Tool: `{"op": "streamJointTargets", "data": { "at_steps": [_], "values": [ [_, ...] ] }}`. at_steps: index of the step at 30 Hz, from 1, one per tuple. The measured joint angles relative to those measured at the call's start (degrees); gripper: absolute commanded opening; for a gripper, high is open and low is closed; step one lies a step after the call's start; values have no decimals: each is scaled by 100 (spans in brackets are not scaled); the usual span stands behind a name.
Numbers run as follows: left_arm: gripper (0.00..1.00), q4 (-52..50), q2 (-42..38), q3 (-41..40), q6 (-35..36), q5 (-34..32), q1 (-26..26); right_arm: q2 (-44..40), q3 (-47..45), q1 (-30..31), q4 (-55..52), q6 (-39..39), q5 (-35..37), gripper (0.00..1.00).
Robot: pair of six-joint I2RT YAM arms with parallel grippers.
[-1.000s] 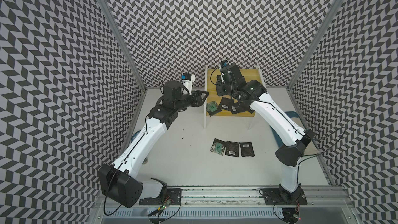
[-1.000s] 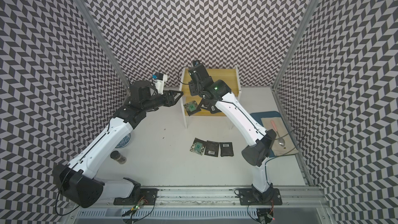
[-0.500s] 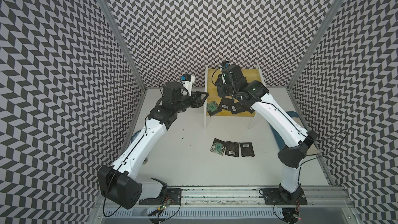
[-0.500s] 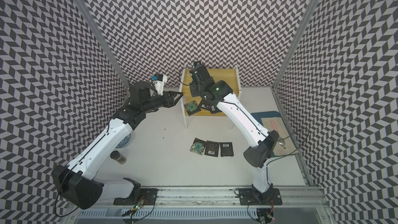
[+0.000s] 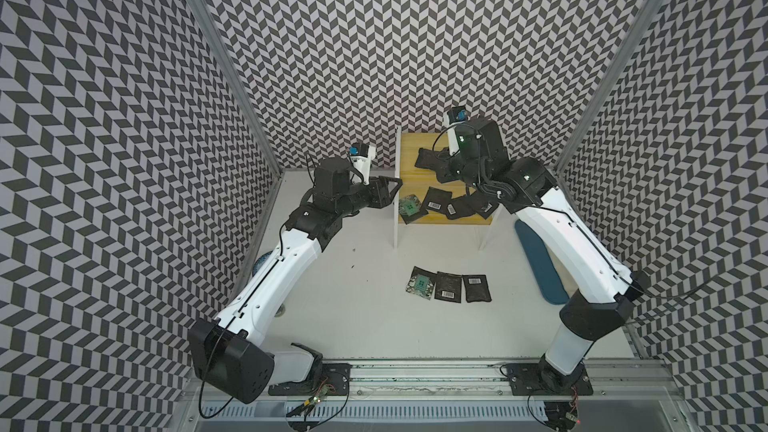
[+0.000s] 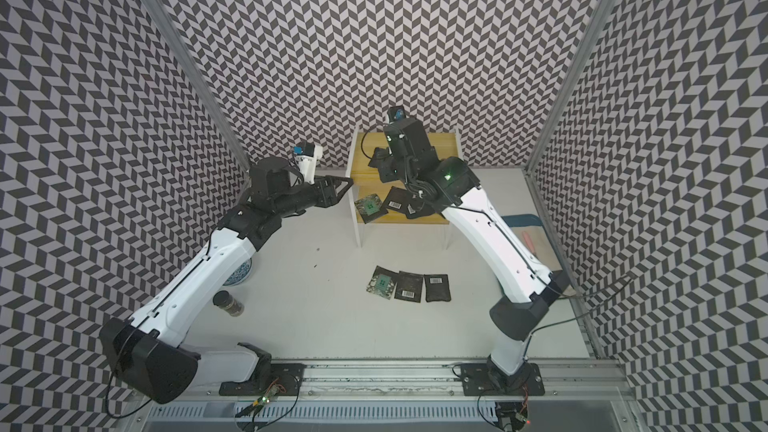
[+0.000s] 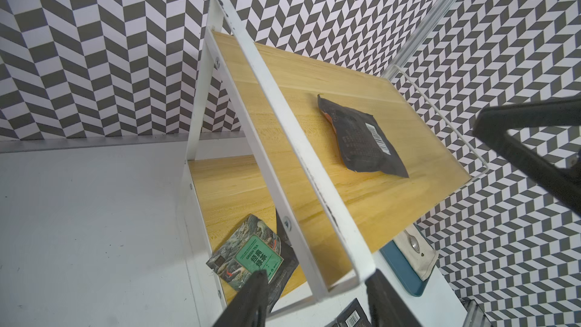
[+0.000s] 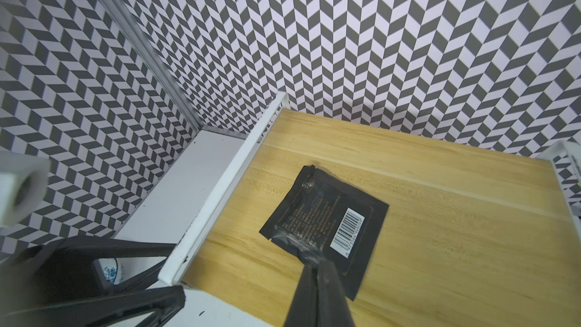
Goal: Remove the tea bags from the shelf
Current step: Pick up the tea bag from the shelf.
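Black tea bag (image 8: 327, 224) with a barcode lies flat on the upper yellow board of the shelf (image 8: 440, 215). Right pincer (image 8: 305, 256) is pressed together above it, clear of it. More tea bags (image 5: 436, 200) lie on the lower board, and three others (image 5: 449, 286) lie in a row on the worktop (image 5: 353, 305). Left pincer (image 7: 316, 275) is spread, with the white side frame (image 7: 283, 152) of the shelf between its fingers.

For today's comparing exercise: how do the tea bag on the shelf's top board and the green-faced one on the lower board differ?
Top-board tea bag: black face, white barcode; lower-board tea bag: green label. Top-board one lies alone; lower-board one overlaps a black sachet. Both flat, square.
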Motion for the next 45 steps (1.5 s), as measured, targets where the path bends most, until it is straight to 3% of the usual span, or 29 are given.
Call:
{"op": "streamJointTargets", "data": {
  "at_steps": [3, 15, 21, 29, 32, 36, 45],
  "values": [
    [53, 0, 0, 0, 0, 0, 0, 7, -90, -4, 70, -20, -46, 61],
    [49, 2, 0, -2, 0, 28, 0, 710, 387, 42, 52, -28, -501, 69],
    [49, 2, 0, -4, 0, 42, 0, 1290, 1001, 177, -170, -37, -201, 74],
    [49, 22, 0, -79, 0, 48, 0, 1572, 1128, 365, -387, -37, 634, 74],
    [49, 24, 0, -90, 0, 52, 0, 1576, 1130, 380, -404, -13, 697, 70],
    [49, 24, 0, -90, 0, 50, 0, 1576, 1128, 289, -402, 87, 560, 52],
    [49, 48, -2, -122, 0, 59, 0, 1368, 820, 129, -282, 127, 476, 26]
  ]
}}
